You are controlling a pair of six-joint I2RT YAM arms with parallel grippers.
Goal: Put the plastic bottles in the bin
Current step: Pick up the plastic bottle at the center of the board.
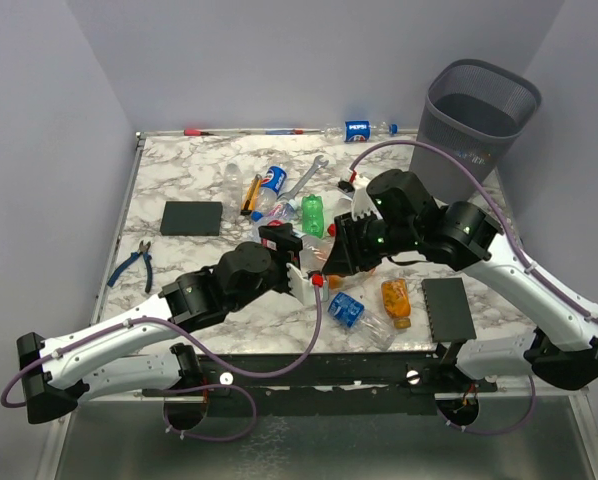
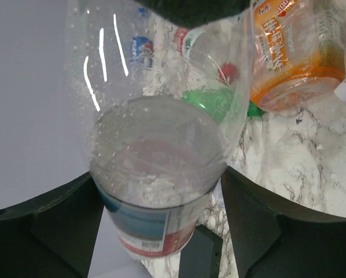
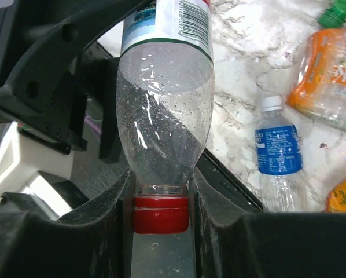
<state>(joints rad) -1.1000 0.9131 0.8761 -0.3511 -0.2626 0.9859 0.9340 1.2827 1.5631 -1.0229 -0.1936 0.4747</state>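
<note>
A clear bottle (image 3: 164, 98) with a red cap (image 3: 161, 213) hangs between both arms above the table's middle. My right gripper (image 3: 161, 176) is shut on its neck and cap. My left gripper (image 2: 161, 179) is around the bottle's labelled base (image 2: 153, 202), a finger against each side. In the top view the two grippers meet, left (image 1: 295, 272) and right (image 1: 327, 272). Loose bottles lie around: green (image 1: 313, 214), Pepsi (image 1: 269, 185), blue-labelled (image 1: 347, 308), orange (image 1: 396, 300), and another Pepsi (image 1: 359, 129) at the far edge. The dark mesh bin (image 1: 479, 120) stands at the far right.
Two flat black blocks lie on the marble table, one at the left (image 1: 191, 217) and one at the near right (image 1: 448, 307). Blue-handled pliers (image 1: 134, 262) lie at the left edge. A silver wrench (image 1: 304, 178) and a yellow utility knife lie among the bottles.
</note>
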